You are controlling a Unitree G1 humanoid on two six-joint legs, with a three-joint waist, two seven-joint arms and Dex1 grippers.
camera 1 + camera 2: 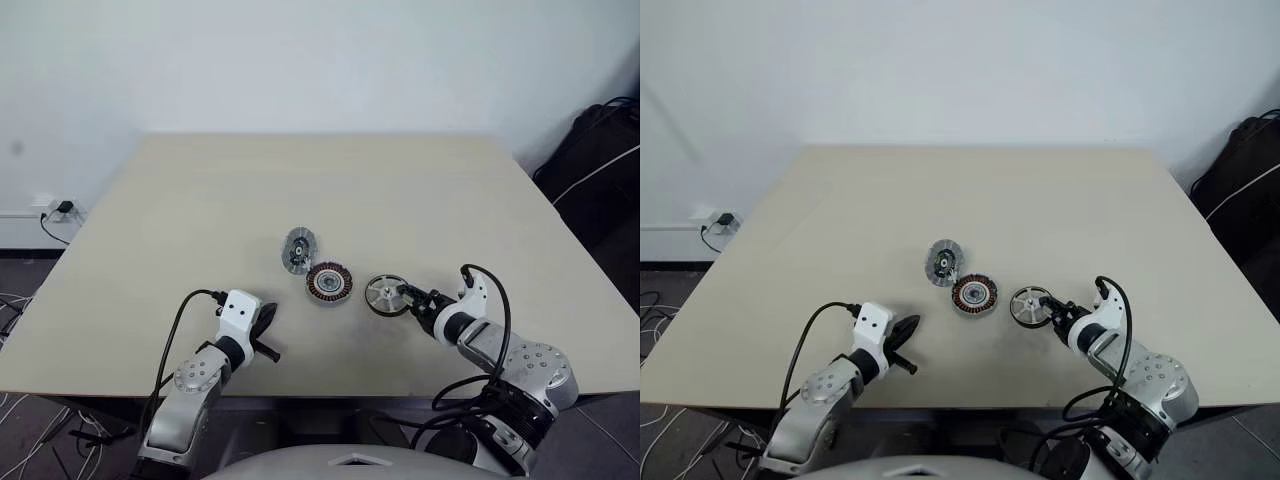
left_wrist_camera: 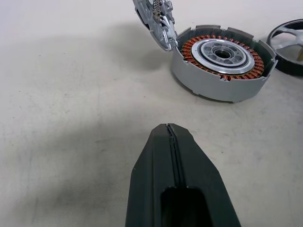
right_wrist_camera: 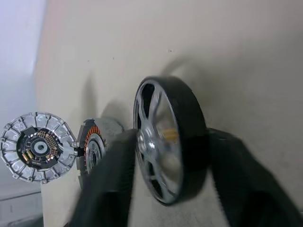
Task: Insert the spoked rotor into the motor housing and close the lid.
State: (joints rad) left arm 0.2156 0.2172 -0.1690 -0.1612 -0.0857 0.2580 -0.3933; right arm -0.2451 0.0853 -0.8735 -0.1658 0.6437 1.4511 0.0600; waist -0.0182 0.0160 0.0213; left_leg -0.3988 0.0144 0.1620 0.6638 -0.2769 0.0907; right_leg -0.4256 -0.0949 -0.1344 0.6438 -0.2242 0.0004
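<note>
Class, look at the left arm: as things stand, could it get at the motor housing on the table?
Probably yes. The left gripper, shut, points toward the motor housing across bare table. Only the lid, propped against its far side, stands close.

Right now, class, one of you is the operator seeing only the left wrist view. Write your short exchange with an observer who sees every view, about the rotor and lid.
Operator: Is anything at the spoked rotor?
Observer: Yes, the right gripper is at it, on the side away from the motor housing.
Operator: The lid's face?
Observer: A dark centre with small parts, ringed by silver segments.
</note>
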